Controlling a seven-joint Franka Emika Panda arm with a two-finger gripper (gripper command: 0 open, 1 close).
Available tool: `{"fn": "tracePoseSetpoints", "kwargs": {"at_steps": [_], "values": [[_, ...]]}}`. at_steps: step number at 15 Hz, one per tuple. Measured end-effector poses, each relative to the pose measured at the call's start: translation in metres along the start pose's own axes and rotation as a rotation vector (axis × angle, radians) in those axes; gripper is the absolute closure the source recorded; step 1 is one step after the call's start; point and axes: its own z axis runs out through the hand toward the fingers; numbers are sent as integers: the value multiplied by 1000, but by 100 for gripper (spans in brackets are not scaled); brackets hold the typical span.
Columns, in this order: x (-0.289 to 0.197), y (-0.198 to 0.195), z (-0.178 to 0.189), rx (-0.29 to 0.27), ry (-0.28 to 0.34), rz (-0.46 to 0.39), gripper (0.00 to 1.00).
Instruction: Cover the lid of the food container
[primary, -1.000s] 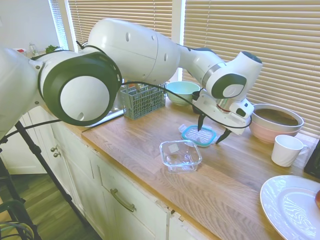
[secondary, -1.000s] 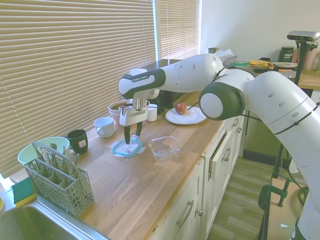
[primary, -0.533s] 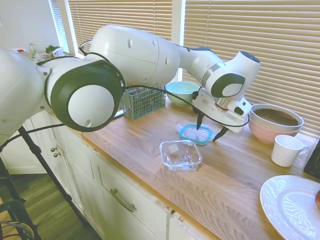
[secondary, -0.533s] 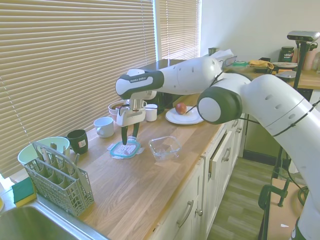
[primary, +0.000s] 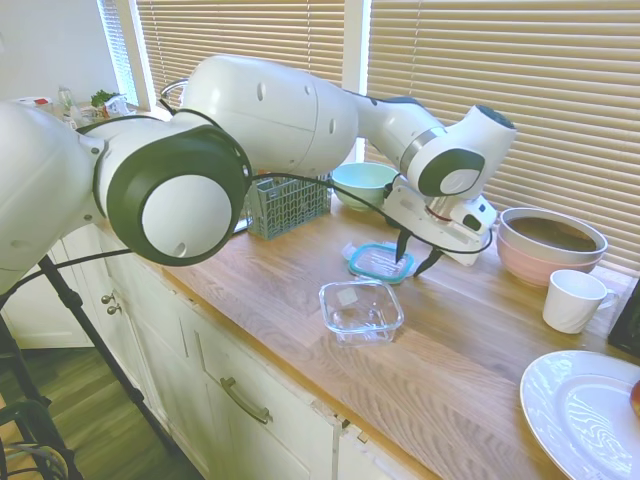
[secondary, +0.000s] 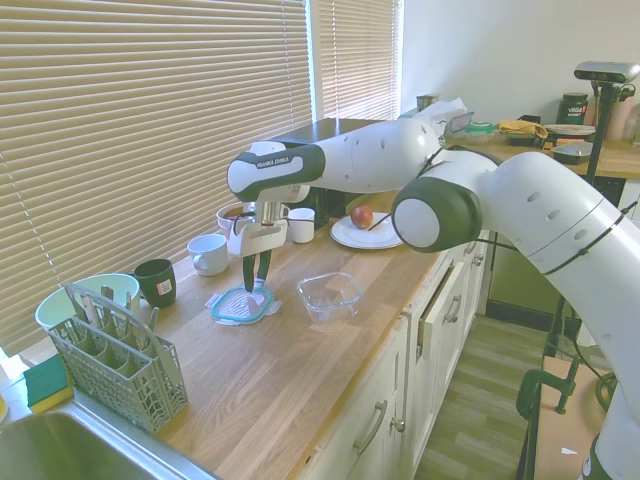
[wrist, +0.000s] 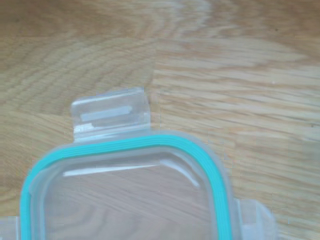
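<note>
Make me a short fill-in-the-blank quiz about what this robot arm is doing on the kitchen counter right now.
1. The gripper hangs over the lid, whose rim seal is coloured ____.
2. The food container sits on the wooden counter with nothing in it, and it is still ____.
3. The lid lies ____ on the counter, beside the container, not on it.
4. The cup near the pink bowl is coloured ____.

Missing words: teal; uncovered; flat; white

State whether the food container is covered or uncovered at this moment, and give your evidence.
Uncovered. The food container sits open and empty on the counter, while the lid lies flat on the wood apart from it, under the end effector.
</note>
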Motion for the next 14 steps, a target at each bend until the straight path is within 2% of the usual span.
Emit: {"fn": "tracePoseSetpoints", "kwargs": {"at_steps": [14], "values": [[-2,-6,-1,5,3,-7,100]]}}
